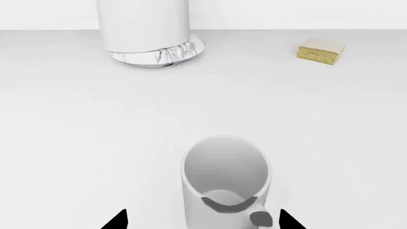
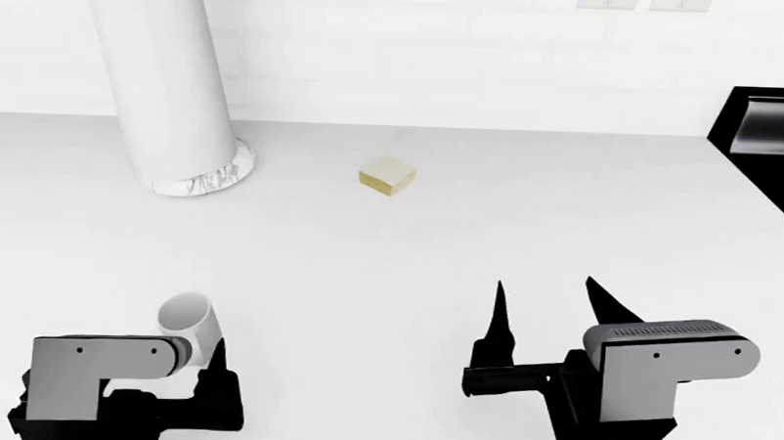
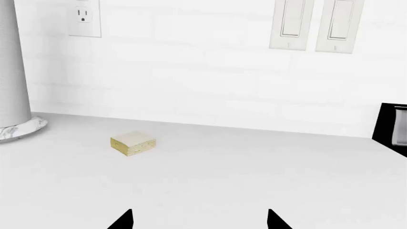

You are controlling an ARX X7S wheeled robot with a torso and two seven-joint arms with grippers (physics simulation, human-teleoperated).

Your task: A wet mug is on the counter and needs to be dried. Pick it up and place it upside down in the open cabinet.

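Head view shows the white tabletop (image 2: pixel 523 225) filling nearly the whole scene, with a tiled white wall (image 3: pixel 210 76) behind it carrying an outlet (image 3: pixel 85 18) and two light switches (image 3: pixel 316 25). At the far right edge sits a black stove top (image 2: pixel 767 135). A tall white column (image 2: pixel 155 75) on a marbled round base (image 2: pixel 209 179) stands at the back left. The right arm's grey housing (image 2: pixel 668 362) and the left arm's (image 2: pixel 100 371) lie along the near edge.

The right gripper (image 2: pixel 552 309) hovers over bare tabletop with its fingers (image 2: pixel 497 322) spread wide and nothing between them. The left gripper (image 1: pixel 200 220) has its dark fingers (image 1: pixel 117 222) wide apart on either side of the mug (image 1: pixel 226 179); whether they touch it I cannot tell.

The mug stands upright on the tabletop at the near left, mouth up, its small handle toward the left wrist camera, well apart from the column.

A small yellow block (image 2: pixel 387 175) lies on the tabletop near the back wall, beside the column's base but not touching it.
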